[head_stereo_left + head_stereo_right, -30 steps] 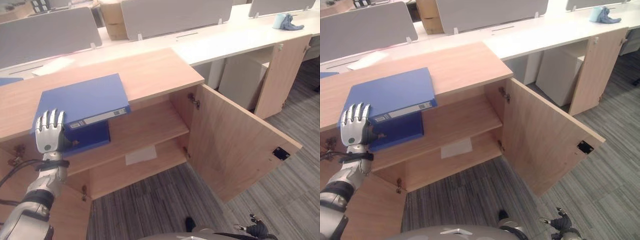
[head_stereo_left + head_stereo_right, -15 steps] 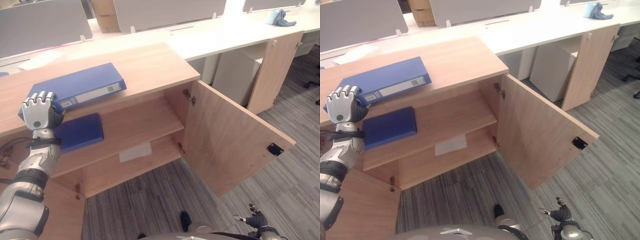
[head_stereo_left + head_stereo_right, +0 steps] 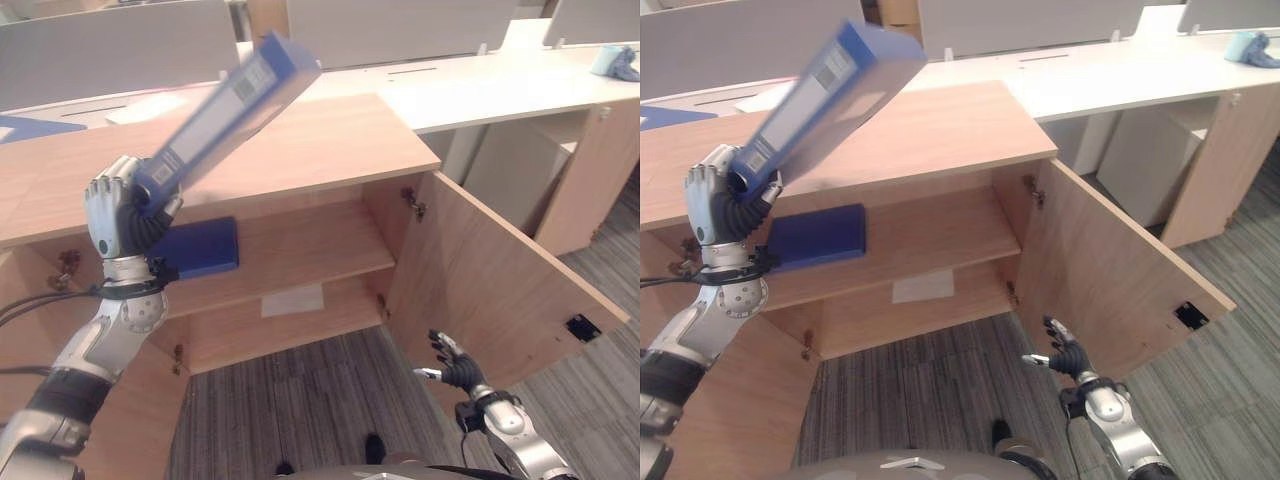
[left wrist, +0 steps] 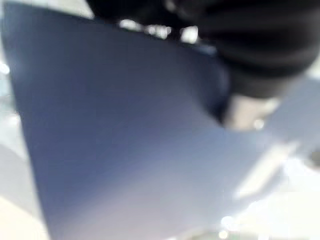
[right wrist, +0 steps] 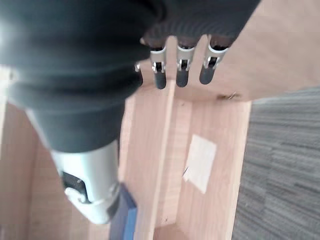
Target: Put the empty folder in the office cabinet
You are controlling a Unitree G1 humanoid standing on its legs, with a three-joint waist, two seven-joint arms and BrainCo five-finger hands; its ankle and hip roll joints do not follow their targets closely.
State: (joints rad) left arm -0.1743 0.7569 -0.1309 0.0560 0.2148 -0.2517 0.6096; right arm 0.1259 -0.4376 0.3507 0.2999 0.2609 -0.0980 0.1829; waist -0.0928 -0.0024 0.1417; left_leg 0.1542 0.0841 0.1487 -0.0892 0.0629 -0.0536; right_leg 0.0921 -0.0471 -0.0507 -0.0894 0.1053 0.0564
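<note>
Left eye view gives me the left hand (image 3: 122, 212) raised in front of the low light-brown wooden office cabinet (image 3: 300, 150), its fingers curled tight round the lower end of a blue lever-arch folder with a pale spine label (image 3: 232, 103). The folder is lifted clear of the cabinet top and tilted steeply, its far end pointing up and away toward the desks behind. In the left wrist view I see the folder's blue cover (image 4: 110, 150) right against the camera, with the hand's dark ribbed cover above it.

Inside the cabinet, a second flat blue folder (image 3: 818, 236) lies on the upper wooden shelf (image 3: 930, 235), toward its left end, just beside my left wrist. A white sheet of paper (image 3: 293, 300) lies flat on the lower wooden shelf (image 3: 330, 320). The right-hand wooden cabinet door (image 3: 490, 280) stands swung wide open over the grey striped carpet floor (image 3: 300, 410).

My right hand (image 3: 1064, 353) hangs low in front of that open door, holding nothing, its fingers spread and relaxed; the right wrist view shows those dark-tipped fingers (image 5: 181, 70) straight, looking toward the cabinet shelves and the white sheet.

Behind the cabinet runs a long white desk (image 3: 500, 90) with grey partition screens (image 3: 110, 50), and a pale blue cloth bundle (image 3: 1250, 46) sits at its far right end.
</note>
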